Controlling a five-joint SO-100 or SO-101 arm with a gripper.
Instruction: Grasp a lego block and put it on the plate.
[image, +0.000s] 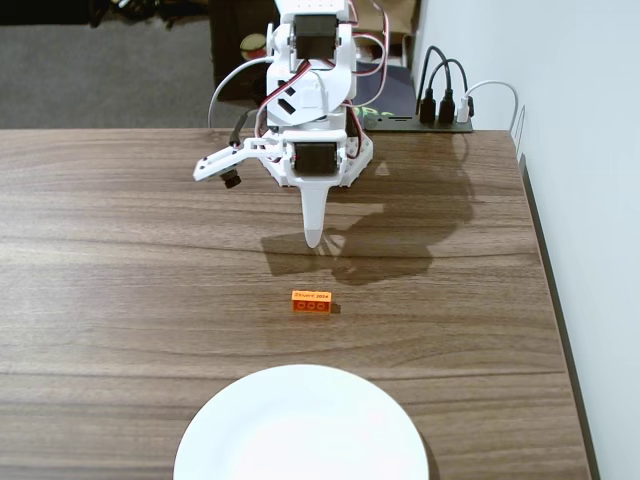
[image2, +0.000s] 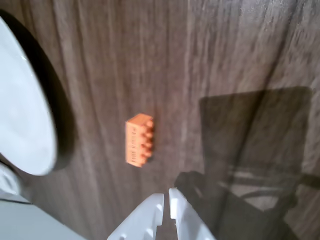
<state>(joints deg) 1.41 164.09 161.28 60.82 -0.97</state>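
Observation:
The orange lego block (image: 312, 301) lies on the wooden table, studs facing the arm, between the arm and the plate. In the wrist view the lego block (image2: 139, 139) lies just ahead of the fingertips. The white plate (image: 300, 430) sits at the table's front edge, and shows at the left of the wrist view (image2: 22, 100). My white gripper (image: 314, 238) points down above the table, a short way behind the block, and is empty. In the wrist view the gripper (image2: 166, 196) has its jaws together with only a thin slit between them.
The arm's base (image: 320, 150) stands at the back of the table. A black USB hub with cables (image: 440, 110) sits at the back right. The table's right edge (image: 555, 300) borders a white wall.

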